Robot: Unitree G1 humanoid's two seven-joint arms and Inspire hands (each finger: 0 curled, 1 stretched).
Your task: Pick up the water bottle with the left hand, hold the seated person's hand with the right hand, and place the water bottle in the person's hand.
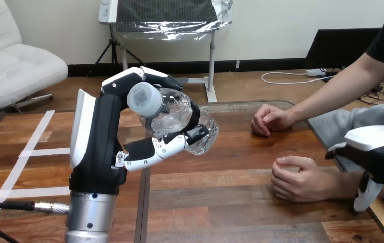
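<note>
My left hand is raised above the table's left half, shut on a clear water bottle with a white cap. The bottle lies tilted, cap towards me, with fingers curled over its top and the thumb under it. The person sits at the right with both hands resting on the table, loosely curled: the farther hand and the nearer hand. My right hand comes in from the right edge and lies over the forearm behind the nearer hand. Whether it grips that forearm I cannot tell.
The wooden table has a dark seam running front to back under my left hand. Its right edge lies close to the person's forearms. White tape lines mark the table at the left.
</note>
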